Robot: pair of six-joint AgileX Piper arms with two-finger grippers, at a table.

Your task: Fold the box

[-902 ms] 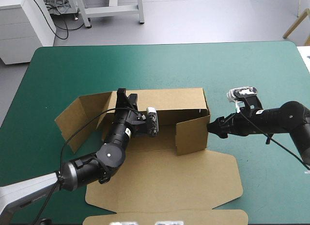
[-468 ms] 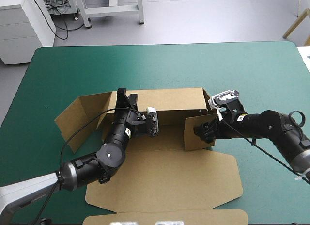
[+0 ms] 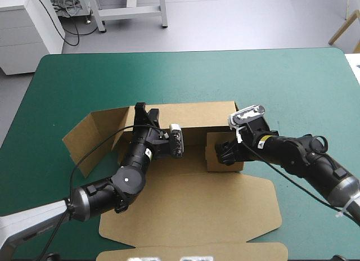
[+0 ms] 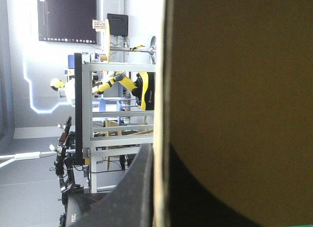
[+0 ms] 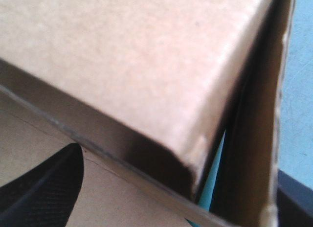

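Note:
The brown box [image 3: 191,205] lies open on the teal-green cover, its back wall [image 3: 197,113] raised and its left flap [image 3: 93,134] splayed outward. My left gripper [image 3: 144,111] is at the back wall's left end, shut on the wall's edge; in the left wrist view the board [image 4: 234,90] stands between the two fingers [image 4: 139,188]. My right gripper [image 3: 224,153] presses against the right side flap [image 3: 215,140], which is swung inward in front of the back wall. In the right wrist view the flap [image 5: 137,56] fills the space ahead, and the fingers [image 5: 44,188] stand apart.
The wide front panel of the sheet [image 3: 253,216] lies flat toward the table's near edge, with a further strip of board [image 3: 191,252] beyond it. Bare teal-green cover [image 3: 185,75] runs from behind the box to the far edge.
My right gripper has moved left from outside the box, swinging the right side flap inward along the back wall. The left arm and its grip have stayed still.

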